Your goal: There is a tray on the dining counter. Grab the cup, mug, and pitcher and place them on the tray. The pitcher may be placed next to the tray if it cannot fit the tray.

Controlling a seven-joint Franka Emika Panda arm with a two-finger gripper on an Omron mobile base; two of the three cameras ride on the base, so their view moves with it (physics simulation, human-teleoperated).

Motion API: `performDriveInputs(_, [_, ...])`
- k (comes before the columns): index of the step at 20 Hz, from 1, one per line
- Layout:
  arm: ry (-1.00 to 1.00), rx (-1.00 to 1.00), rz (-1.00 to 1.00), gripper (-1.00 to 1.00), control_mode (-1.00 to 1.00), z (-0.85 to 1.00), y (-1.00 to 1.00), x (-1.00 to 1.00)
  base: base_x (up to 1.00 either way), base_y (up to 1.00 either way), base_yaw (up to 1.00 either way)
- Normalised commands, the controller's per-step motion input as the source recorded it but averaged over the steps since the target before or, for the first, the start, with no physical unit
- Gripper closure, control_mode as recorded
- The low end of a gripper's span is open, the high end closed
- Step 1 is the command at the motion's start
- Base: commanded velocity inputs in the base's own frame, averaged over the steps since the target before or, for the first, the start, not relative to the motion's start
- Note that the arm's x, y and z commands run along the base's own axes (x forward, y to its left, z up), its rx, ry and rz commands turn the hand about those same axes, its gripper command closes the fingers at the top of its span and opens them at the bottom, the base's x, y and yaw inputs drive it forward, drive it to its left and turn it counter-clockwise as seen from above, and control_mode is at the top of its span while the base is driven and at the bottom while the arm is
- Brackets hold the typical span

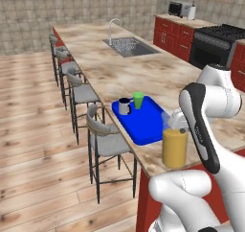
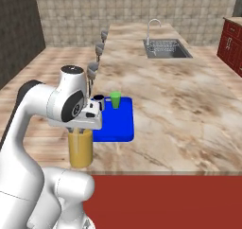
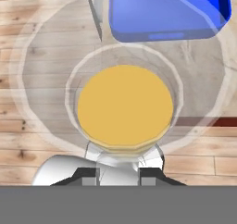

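Observation:
The blue tray (image 1: 146, 125) (image 2: 118, 126) lies on the marble dining counter (image 1: 119, 70) (image 2: 189, 105) near its front edge. On the tray's far end stand the green cup (image 1: 138, 99) (image 2: 115, 99) and the grey mug (image 1: 125, 106) (image 2: 99, 101), both upright. The glass pitcher (image 1: 174, 148) (image 2: 80, 150) (image 3: 125, 105) of orange liquid is held upright in the air just off the tray's near end, close to the counter's corner. My gripper (image 1: 178, 126) (image 2: 85, 127) (image 3: 119, 174) sits directly over it, shut on the pitcher's handle. The hand view looks straight down into the liquid, with the tray (image 3: 162, 10) above it.
Grey-seated stools (image 1: 103, 137) line the counter's left side. A sink with a faucet (image 1: 130, 46) (image 2: 165, 48) is set into the far part of the counter. A stove (image 1: 217, 39) and red cabinets stand at the right wall. The counter edge runs right beside the pitcher.

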Motion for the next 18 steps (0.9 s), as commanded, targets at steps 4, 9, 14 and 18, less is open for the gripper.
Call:
performDriveInputs(4, [0.0, 0.0, 0.0, 1.0, 1.0, 0.0, 0.0, 0.0, 0.58, 0.0, 0.0])
performDriveInputs(9, [0.0, 0.0, 0.0, 1.0, -1.0, 0.15, 0.0, 0.69, 0.0, 0.0, 0.0])
performDriveInputs(14, [-0.01, 0.0, 0.0, 1.0, -1.0, 0.25, 0.0, 0.59, 0.0, 0.0, 0.0])
performDriveInputs(18, [-0.02, 0.0, 0.0, 1.0, -1.0, 0.24, 0.0, 0.48, 0.0, 0.0, 0.0])
